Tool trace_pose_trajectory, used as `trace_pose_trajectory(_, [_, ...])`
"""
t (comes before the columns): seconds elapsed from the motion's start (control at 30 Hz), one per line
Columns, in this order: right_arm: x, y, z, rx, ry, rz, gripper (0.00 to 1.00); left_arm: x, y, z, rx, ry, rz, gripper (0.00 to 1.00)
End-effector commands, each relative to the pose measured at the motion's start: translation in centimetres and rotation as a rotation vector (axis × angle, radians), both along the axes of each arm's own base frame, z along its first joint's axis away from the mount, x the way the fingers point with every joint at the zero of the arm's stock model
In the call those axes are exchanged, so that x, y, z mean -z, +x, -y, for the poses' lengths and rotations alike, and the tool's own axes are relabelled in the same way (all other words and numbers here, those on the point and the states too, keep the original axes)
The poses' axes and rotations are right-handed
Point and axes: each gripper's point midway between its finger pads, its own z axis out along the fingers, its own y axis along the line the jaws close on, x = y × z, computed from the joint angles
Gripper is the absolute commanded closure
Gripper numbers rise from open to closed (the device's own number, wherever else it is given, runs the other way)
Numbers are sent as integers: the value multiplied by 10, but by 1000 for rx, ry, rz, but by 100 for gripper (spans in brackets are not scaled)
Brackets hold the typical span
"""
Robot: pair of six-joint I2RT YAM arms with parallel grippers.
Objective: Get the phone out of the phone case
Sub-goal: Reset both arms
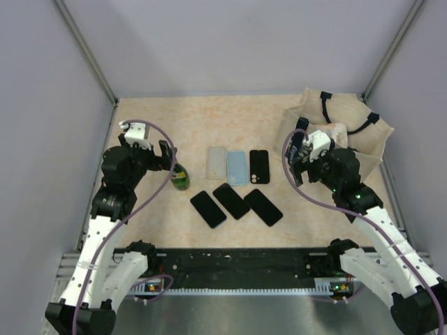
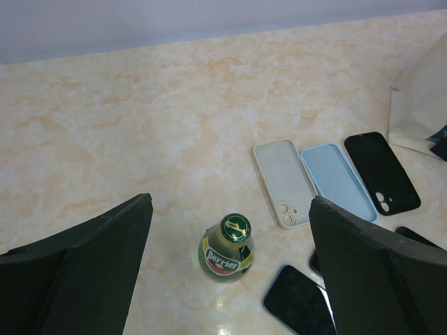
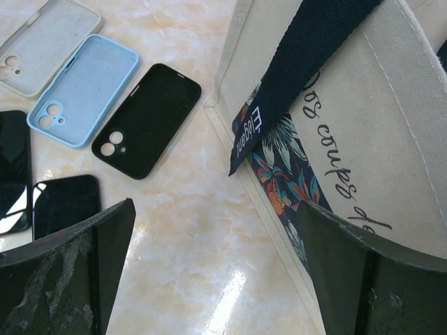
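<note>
Phone cases (image 1: 237, 167) run twelve-to-six; we find the black case (image 1: 259, 167) at nine o'clock of the nearer right gripper (image 3: 215, 204), spread wide and empty like the left gripper (image 2: 230, 201).

A lab test booth: grey walls (image 1: 42, 105), aluminium framing (image 1: 87, 50).

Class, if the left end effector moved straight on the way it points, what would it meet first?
Probably the back wall, ahead of the open left end effector, though depth is unclear.
</note>
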Motion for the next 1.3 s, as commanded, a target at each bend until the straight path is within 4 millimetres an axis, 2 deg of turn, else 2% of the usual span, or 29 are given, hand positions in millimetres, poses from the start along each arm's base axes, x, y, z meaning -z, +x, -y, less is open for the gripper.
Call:
trace_pose_trajectory(0.0, [-15, 4, 3, 15, 6, 64, 1, -17, 2, 1, 9, -25, 83, 1])
trace_pose_trajectory(1.27, [-13, 0, 5, 13, -6, 59, 1, -10, -3, 7, 62, -35, 85, 1])
